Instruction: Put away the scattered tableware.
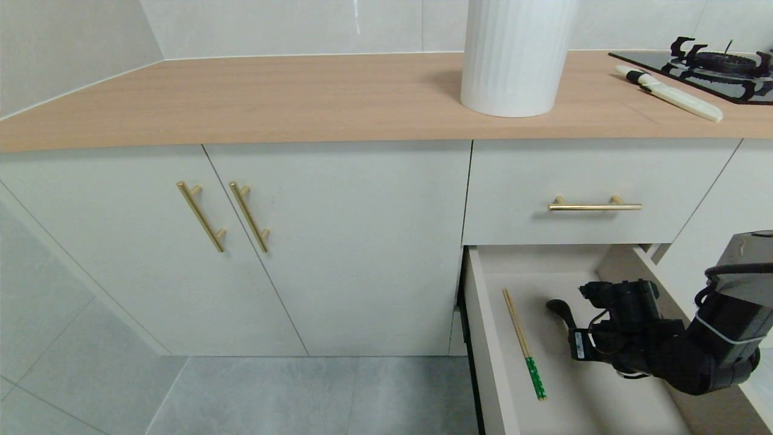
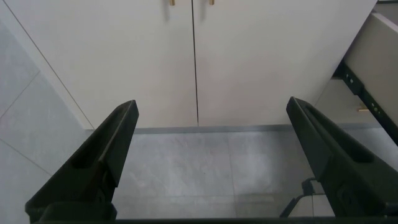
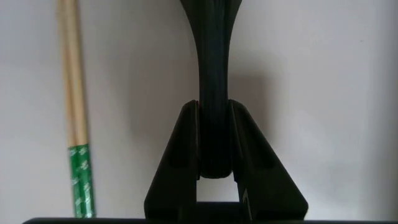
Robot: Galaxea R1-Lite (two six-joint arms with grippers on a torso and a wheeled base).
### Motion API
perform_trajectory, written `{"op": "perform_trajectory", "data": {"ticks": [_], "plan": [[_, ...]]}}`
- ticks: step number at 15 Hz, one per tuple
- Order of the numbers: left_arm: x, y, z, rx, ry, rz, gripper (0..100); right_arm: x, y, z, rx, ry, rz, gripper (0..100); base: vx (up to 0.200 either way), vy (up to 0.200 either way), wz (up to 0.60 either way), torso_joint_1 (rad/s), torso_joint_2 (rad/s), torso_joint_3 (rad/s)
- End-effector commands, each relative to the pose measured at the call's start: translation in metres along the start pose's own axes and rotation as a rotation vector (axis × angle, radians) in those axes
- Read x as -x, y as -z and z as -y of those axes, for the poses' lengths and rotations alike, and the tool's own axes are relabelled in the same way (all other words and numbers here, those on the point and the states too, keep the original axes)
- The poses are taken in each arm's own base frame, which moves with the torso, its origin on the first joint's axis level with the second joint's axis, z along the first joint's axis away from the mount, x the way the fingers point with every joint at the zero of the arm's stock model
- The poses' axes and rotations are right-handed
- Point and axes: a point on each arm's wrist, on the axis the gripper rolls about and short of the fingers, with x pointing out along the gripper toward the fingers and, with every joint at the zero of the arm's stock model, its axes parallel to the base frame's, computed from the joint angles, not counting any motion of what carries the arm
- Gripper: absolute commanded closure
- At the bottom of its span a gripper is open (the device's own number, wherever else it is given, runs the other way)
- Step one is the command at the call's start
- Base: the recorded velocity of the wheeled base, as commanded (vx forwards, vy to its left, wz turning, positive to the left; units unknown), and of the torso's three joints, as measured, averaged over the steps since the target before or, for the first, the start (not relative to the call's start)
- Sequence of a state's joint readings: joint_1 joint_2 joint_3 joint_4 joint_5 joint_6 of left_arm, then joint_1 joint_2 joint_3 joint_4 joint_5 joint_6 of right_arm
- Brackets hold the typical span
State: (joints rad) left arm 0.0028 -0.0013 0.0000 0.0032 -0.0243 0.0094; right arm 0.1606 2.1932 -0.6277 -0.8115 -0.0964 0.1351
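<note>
The right gripper [image 3: 214, 115] is clenched on the handle of a black spoon [image 3: 213, 56], or so the widening end suggests; it holds it low inside the open drawer [image 1: 483, 314], about midway between the side walls; the spoon's long axis runs front to back, the broad end toward the drawer's back, roughly parallel to the chopsticks [image 1: 523, 345] that lie on the drawer floor near its left wall, apart from the spoon. Whether the spoon touches the floor I cannot tell; the drop looks short, so letting go here should do. The left gripper [image 2: 211, 109] hangs released over the tiles before the cabinet doors. A knife [image 1: 670, 93] lies near the counter's right end; the right arm is nearer to it.
</note>
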Motion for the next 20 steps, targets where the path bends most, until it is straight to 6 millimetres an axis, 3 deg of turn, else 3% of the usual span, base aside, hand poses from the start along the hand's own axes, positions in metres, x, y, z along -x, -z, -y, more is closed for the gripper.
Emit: {"op": "perform_trajectory", "data": {"ticks": [1,3,4,9,11,12,14,15,17,18,20], "plan": [[0.000,0.000,0.000,0.000,0.000,-0.001,0,-0.005,0.004,0.000,0.002,0.005,-0.011,100,0.000,0.000,0.00,0.000,0.00,0.000],[0.000,0.000,0.000,0.000,0.000,-0.001,0,-0.004,0.003,0.000,-0.001,0.003,-0.002,100,0.000,0.000,0.00,0.000,0.00,0.000],[0.000,0.000,0.000,0.000,0.000,-0.001,0,-0.004,0.002,0.000,-0.002,0.004,0.001,0,0.000,0.000,0.00,0.000,0.00,0.000],[0.000,0.000,0.000,0.000,0.000,-0.001,0,0.003,-0.003,0.000,-0.006,0.002,0.024,0,0.000,0.000,0.00,0.000,0.00,0.000],[0.000,0.000,0.000,0.000,0.000,-0.001,0,0.028,-0.016,0.000,-0.008,-0.011,0.083,0,0.000,0.000,0.00,0.000,0.00,0.000],[0.000,0.000,0.000,0.000,0.000,-0.001,0,0.061,-0.026,-0.006,0.003,-0.038,0.131,0,0.000,0.000,0.00,0.000,0.00,0.000],[0.000,0.000,0.000,0.000,0.000,0.000,0,0.096,-0.030,-0.007,0.010,-0.054,0.146,0,0.000,0.000,0.00,0.000,0.00,0.000],[0.000,0.000,0.000,0.000,0.000,-0.001,0,0.129,-0.035,-0.005,0.011,-0.062,0.168,0,0.000,0.000,0.00,0.000,0.00,0.000],[0.000,0.000,0.000,0.000,0.000,-0.001,0,0.168,-0.039,-0.005,0.018,-0.079,0.180,0,0.000,0.000,0.00,0.000,0.00,0.000],[0.000,0.000,0.000,0.000,0.000,-0.001,0,0.178,-0.037,-0.005,0.025,-0.083,0.168,0,0.000,0.000,0.00,0.000,0.00,0.000],[0.000,0.000,0.000,0.000,0.000,-0.001,0,0.211,-0.023,-0.007,0.024,-0.112,0.116,0,0.000,0.000,0.00,0.000,0.00,0.000]]}}
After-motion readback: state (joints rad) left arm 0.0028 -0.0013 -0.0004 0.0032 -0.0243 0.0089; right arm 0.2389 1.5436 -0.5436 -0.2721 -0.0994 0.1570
